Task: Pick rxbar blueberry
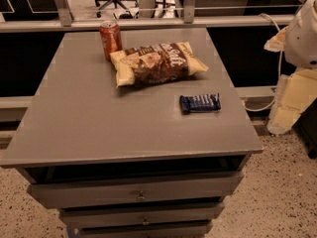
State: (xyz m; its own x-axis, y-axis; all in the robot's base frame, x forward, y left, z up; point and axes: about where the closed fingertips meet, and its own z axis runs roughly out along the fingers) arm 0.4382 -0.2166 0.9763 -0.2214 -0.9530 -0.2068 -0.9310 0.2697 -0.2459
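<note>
Your rxbar blueberry (200,103) lies flat on the gray surface (99,123), right of ctr, just below the chip bag (156,62) w/ a small gap btwn them. The red soda can (110,38) stands upright at the bag's upper-left corner. Your claw (292,100) is at the frame's right edge, off the surface, apart from the bar. It's wide open. Drawers (141,195) run along the bottom.

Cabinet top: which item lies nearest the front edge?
The rxbar blueberry, small and dark blue; chip bag and red can sit farther back. Gripper at the right edge of view.
</note>
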